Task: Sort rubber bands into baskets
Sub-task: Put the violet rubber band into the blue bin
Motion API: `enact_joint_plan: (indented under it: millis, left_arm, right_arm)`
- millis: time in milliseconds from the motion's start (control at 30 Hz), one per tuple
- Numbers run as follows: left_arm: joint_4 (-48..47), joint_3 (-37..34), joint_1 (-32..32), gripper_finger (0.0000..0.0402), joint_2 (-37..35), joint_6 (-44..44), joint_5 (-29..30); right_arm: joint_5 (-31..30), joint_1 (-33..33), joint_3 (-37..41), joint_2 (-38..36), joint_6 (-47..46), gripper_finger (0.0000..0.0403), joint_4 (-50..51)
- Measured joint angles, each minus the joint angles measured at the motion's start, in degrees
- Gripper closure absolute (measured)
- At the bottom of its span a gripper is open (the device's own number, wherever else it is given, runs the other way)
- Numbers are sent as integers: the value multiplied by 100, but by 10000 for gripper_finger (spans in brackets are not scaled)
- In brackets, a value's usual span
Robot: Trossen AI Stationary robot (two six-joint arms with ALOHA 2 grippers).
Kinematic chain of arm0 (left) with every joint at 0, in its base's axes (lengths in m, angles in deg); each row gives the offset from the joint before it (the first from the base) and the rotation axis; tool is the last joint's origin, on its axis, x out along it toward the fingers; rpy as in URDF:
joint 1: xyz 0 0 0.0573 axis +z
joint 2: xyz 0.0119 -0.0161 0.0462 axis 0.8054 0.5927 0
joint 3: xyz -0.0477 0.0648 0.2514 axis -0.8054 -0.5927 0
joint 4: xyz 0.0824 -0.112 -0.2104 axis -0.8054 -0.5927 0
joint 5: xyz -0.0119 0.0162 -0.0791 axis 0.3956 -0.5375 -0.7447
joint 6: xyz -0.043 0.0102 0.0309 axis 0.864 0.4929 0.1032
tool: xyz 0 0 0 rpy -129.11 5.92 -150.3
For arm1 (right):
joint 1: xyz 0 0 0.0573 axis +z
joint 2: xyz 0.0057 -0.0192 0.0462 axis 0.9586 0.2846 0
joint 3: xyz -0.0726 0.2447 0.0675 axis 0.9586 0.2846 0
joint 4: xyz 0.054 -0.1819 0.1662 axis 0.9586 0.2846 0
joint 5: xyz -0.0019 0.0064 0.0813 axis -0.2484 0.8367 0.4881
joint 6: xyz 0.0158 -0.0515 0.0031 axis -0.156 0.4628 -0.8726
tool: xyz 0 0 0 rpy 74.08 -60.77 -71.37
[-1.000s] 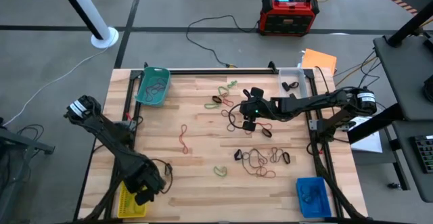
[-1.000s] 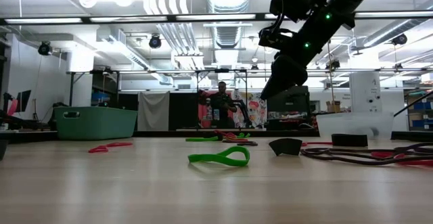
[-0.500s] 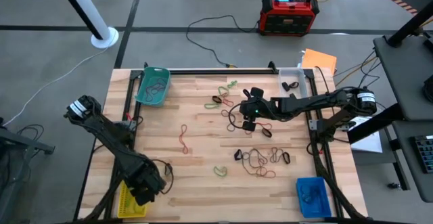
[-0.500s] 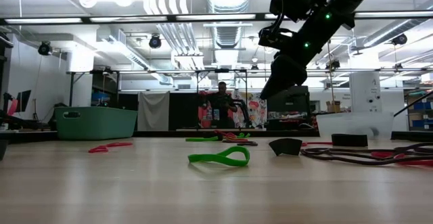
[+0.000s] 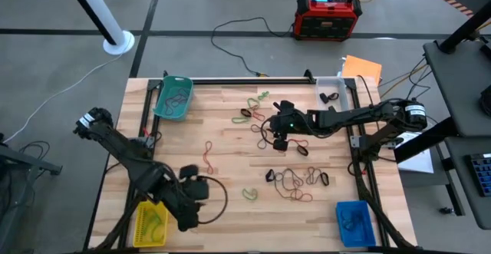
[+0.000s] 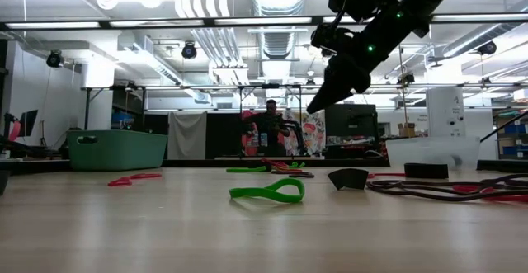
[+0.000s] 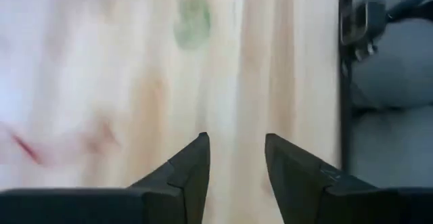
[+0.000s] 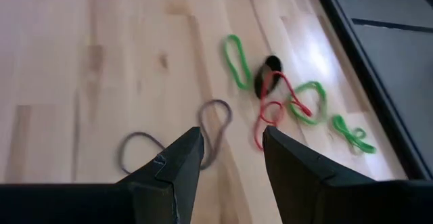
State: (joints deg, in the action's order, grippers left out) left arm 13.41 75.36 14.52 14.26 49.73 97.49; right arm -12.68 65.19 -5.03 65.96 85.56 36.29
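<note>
Wooden table [image 5: 222, 192] with a dark frame along its edges, seen from above. One basket stands at each corner: teal basket [image 5: 173, 97], clear basket [image 5: 331, 90], yellow basket [image 5: 152, 223] and blue basket [image 5: 354, 222]. Loose rubber bands [image 5: 295, 179] lie on the boards in two clusters, with a red band [image 5: 208, 157] and a green band [image 5: 250, 194] lying apart.

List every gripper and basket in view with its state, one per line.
left gripper: open, empty, above the table beside the yellow basket.
right gripper: open, empty, above loose bands near mid-table.
yellow basket: holds bands.
teal basket: holds a few bands.
clear basket: holds dark bands.
blue basket: holds dark bands.
loose rubber bands: scattered on the table, unsorted.
</note>
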Motion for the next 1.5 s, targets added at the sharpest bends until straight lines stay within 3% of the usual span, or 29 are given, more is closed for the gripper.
enact_joint_plan:
  millis: [167,300,367,567,767,967,1133,1233,1367,1500]
  left_arm:
    - [378,71,613,306,-4,-2035,278]
    - [883,-523,1268,327,-101,-3237,9]
    - [1423,-1048,1651,334,-269,-3638,-353]
    - [4001,-2835,2748,356,-1097,-4353,-2338]
    - [4645,-3814,3730,361,-1963,-4972,-2001]
    - [4668,-4319,4600,361,-2583,-5091,-1635]
    - [4672,-4537,4751,361,-2786,-5093,-1642]
    - [4671,-4568,4751,361,-2828,-5160,-1646]
    - [4680,-4526,4751,361,-2793,-5382,-1631]
    - [4939,-4508,4749,361,-2791,-5792,-1560]
  right_arm:
    - [15,0,3,0,2,252,-34]
    - [15,0,15,0,2,252,-34]
    - [15,0,29,0,2,252,-34]
    - [9,0,85,0,-332,252,-1]
    - [-15,0,-1,-2,-1023,252,246]
    - [177,64,-555,-4,-1928,252,1780]
    - [787,470,-1001,-4,-2625,252,3340]
    - [832,902,-1205,-4,-3200,253,3997]
    - [198,1378,-1405,-4,-3730,258,4089]
    - [-570,1416,-1510,95,-3724,261,3545]
